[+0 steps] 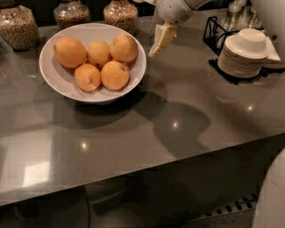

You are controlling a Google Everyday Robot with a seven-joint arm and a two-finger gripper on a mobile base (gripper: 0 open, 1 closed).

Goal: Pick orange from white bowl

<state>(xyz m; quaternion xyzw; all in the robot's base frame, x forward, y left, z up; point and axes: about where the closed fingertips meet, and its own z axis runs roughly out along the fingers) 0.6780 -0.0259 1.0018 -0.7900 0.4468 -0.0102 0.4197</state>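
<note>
The white bowl (52,82) stands on the grey counter at the upper left. It holds several yellow-orange fruits. Three plain oranges lie at the back middle (99,53), back right (124,47) and front right (115,75). A bigger lemon-shaped fruit (70,51) lies at the left, and a smaller one with a dark dimple (87,77) at the front. My gripper (159,41) hangs from the white arm just right of the bowl's rim. It is above the counter, angled down and to the left, and touches nothing. It holds nothing.
Three glass jars of grain (18,26) (71,13) (120,13) stand behind the bowl. A stack of small white plates (244,55) sits on a black rack (213,33) at the right. The counter's front edge (142,171) runs across below.
</note>
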